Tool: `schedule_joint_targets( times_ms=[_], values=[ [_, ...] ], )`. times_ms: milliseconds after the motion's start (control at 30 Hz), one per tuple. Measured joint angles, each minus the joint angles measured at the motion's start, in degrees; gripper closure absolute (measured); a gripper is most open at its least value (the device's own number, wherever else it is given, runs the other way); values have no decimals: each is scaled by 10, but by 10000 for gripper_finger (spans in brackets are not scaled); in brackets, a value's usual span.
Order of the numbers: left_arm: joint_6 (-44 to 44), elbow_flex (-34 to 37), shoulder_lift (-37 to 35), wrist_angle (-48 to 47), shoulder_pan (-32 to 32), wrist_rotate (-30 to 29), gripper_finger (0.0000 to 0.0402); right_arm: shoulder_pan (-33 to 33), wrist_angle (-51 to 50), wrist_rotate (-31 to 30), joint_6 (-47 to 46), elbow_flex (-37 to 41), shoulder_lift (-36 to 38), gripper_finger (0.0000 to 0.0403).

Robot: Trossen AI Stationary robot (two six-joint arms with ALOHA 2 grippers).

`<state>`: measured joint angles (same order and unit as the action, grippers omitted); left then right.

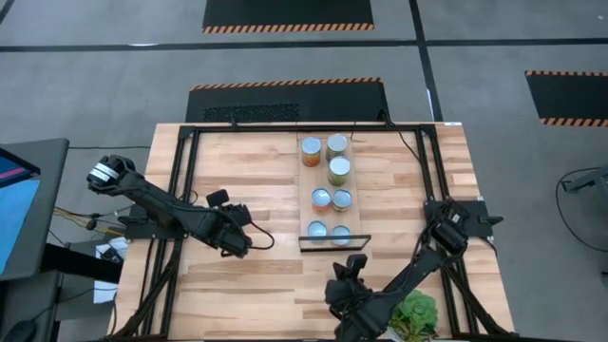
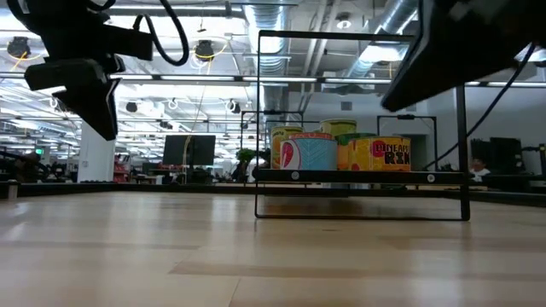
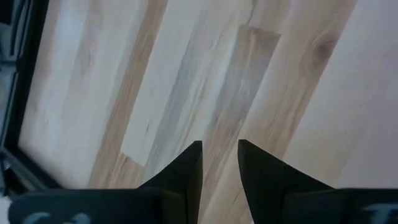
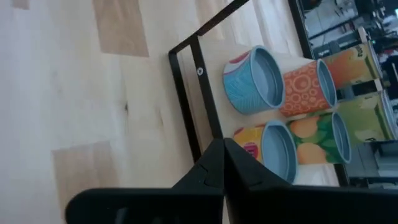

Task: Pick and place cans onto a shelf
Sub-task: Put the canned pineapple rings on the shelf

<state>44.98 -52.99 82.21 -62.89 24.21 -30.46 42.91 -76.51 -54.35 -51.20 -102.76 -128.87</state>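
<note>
Seven cans stand upright on their bases on the pale-wood shelf (image 1: 328, 217) in the middle of the table, from the far pair (image 1: 324, 148) to the near pair (image 1: 329, 233). The shelf's black bracket end (image 1: 332, 244) faces the near edge. In the low view the cans (image 2: 341, 152) stand on the raised shelf (image 2: 358, 176). My left gripper (image 1: 237, 243) hovers over bare table left of the shelf, its fingers (image 3: 219, 146) a little apart and empty. My right gripper (image 1: 351, 270) is near the front edge, just before the bracket, shut (image 4: 224, 144) and empty, pointing at the cans (image 4: 277, 93).
A leafy green plant (image 1: 415, 314) lies at the table's front right, beside my right arm. A black frame (image 1: 180, 190) runs round the tabletop. Bare wood (image 1: 247, 171) lies left of the shelf and also to its right (image 1: 399, 180).
</note>
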Motion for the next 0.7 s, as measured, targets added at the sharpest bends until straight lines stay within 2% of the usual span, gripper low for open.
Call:
schedule_joint_targets(
  times_ms=[133, 300, 700],
  values=[
    [-10, 8, 0, 22, 0, -1, 310, -9, -8, 0, -20, 1, -11, 381],
    [-12, 8, 0, 26, 0, -4, 310, -19, -28, -7, -53, 1, -19, 396],
    [-14, 8, 0, 25, 0, -15, 310, -18, -65, 0, -168, 0, -46, 396]
  ],
)
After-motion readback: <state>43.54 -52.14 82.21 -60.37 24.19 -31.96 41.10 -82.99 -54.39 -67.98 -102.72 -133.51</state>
